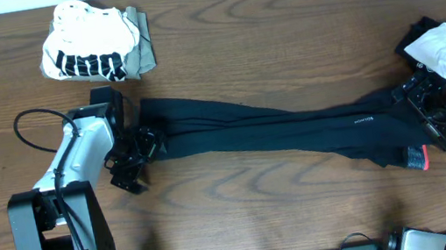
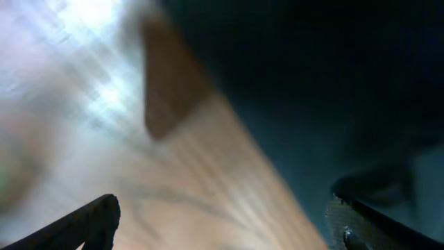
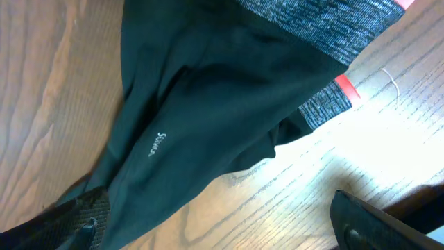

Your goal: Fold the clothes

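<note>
Long black trousers [image 1: 294, 128] lie stretched across the table, leg ends at the left, grey waistband with its red-orange edge [image 1: 416, 156] at the right. My left gripper [image 1: 133, 161] is at the leg ends. In the blurred left wrist view it is open [image 2: 222, 219] over bare wood, with dark cloth [image 2: 333, 90] by its right finger. My right gripper [image 1: 433, 120] is at the waist end. It is open [image 3: 222, 219] well above the table, with the black cloth [image 3: 208, 104] below its left finger and the waistband [image 3: 326, 28] beyond.
A white black-printed top [image 1: 88, 49] on an olive piece [image 1: 138, 44] lies bunched at the back left. A black-and-white garment [image 1: 436, 41] lies at the far right, behind the right arm. The wooden table [image 1: 263, 39] shows around the trousers.
</note>
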